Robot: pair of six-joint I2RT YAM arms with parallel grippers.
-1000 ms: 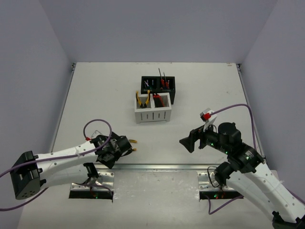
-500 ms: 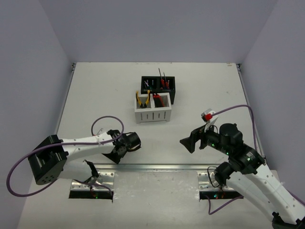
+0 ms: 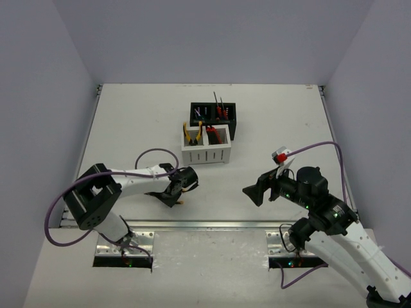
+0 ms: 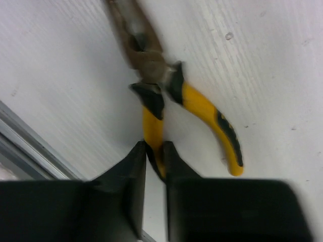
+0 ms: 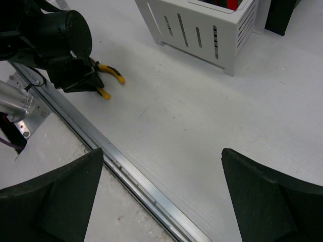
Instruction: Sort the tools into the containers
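**Left pincer closing on the loose pliers**

The left pincer (image 4: 153,147) is pinching one yellow handle of the pliers (image 4: 199,106), with its black fingers (image 4: 132,176) pressing on either side of that handle near its end. The other handle is splaying out free to the side, and the grey nose is pointing away from the wrist. The pliers are lying flat on the white table (image 4: 262,60), close to the metal rail (image 4: 30,146) running along its near edge.

Farther out, the white box (image 3: 204,154) is sitting toward the middle of the table, well apart from the gripped tool. A second pair of pliers (image 3: 191,133) is standing in its left compartment and a red tool (image 3: 215,133) in its right one. The black box (image 3: 228,128) is standing just behind it, touching or nearly so (the overhead view does not settle which), with thin screwdrivers (image 3: 220,109) sticking up from its right compartment.

The right pincer (image 5: 161,201) is hanging spread wide over bare table on the right side, holding nothing and facing the white box.
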